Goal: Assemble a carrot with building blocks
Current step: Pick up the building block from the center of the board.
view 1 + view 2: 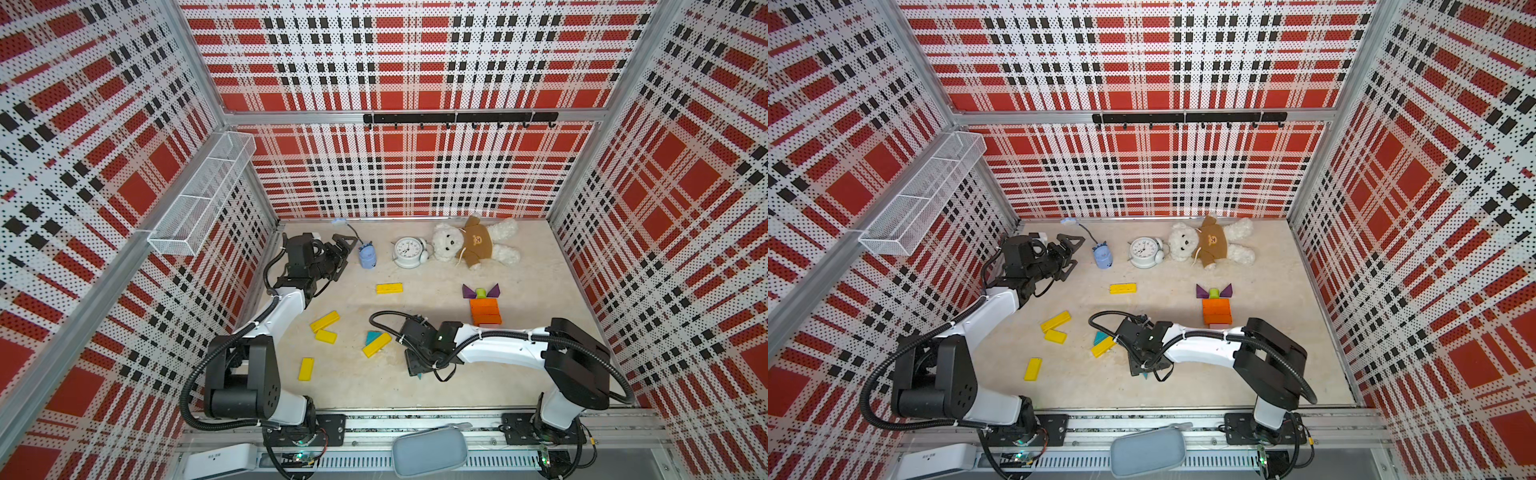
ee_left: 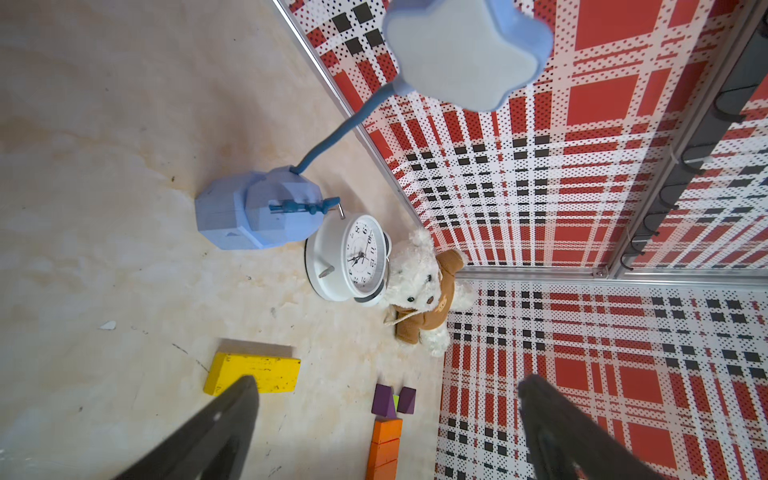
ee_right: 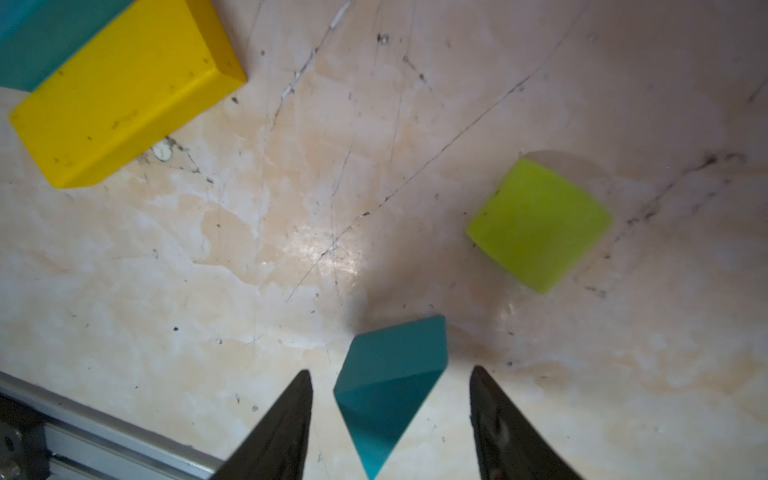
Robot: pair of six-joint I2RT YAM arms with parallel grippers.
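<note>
Teal triangle [image 3: 390, 395] sits between right pincer [image 3: 390, 370] jaws.

R gripper [image 3: 390, 370] is hiding under own wrist in both top views; only a sliver of teal triangle [image 3: 390, 390] is peeking out there. R wrist view: triangle tip & yellow bar [image 3: 120, 95] are running off-frame. L wrist view: orange stack [image 2: 384, 449] is getting cut off, lamp head [image 2: 465, 50] is showing blurred.

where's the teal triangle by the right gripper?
The teal triangle lies on the table near its front edge, between the right gripper's open fingers in the right wrist view, touching neither; a lime-green stub sits beyond.
</note>
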